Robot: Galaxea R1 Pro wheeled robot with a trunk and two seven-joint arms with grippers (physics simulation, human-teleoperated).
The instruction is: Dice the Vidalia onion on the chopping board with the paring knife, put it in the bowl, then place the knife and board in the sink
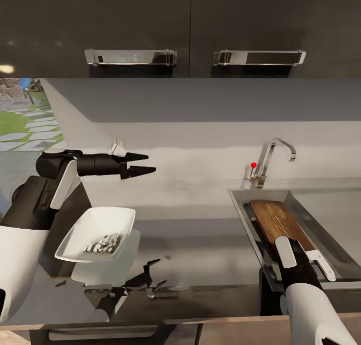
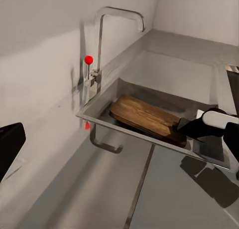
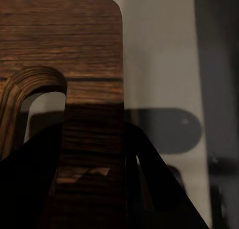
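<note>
We see the long grey countertop (image 1: pixel 210 265) with the sink (image 1: pixel 240 204) at its right end. The board (image 1: pixel 276 222) lies in the sink, its long side running from the tap (image 1: pixel 273 157) toward us. Our right claw (image 3: pixel 124 154) is clenched on the near end of the board, by its handle hole. The white bowl (image 1: pixel 95 234) holds small pieces, maybe onion. Our left claw (image 1: pixel 143 164) hangs above the countertop, released.
</note>
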